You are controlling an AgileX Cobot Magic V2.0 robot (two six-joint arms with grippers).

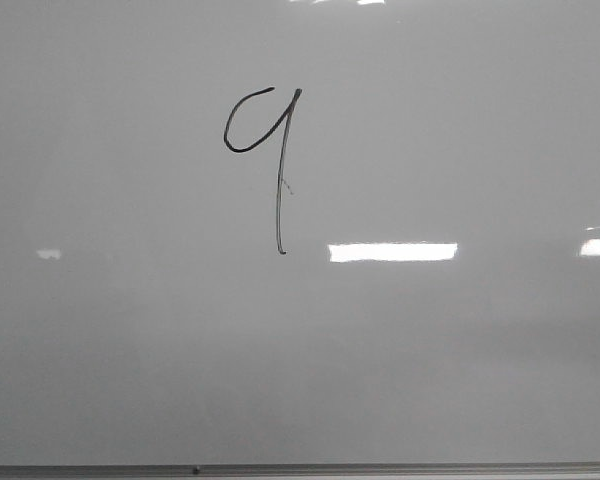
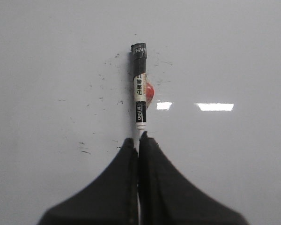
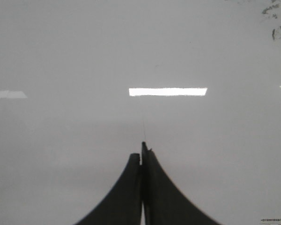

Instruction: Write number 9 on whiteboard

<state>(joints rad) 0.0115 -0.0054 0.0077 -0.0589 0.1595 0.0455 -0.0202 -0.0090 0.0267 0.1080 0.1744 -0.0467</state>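
A black hand-drawn number 9 (image 1: 277, 160) stands on the whiteboard (image 1: 460, 350), with an open loop at the top left and a long tail fading downward. No gripper shows in the front view. In the left wrist view my left gripper (image 2: 139, 140) is shut on a marker (image 2: 140, 93) with a black taped tip and a white label, pointing at the board. In the right wrist view my right gripper (image 3: 142, 151) is shut and empty over bare board.
The board's thin grey bottom frame (image 1: 380, 468) runs along the lower edge. Bright light reflections (image 1: 392, 252) lie on the board. Small black specks (image 2: 84, 147) dot the board near the marker, and dark smudges (image 3: 276, 18) sit at one corner of the right wrist view.
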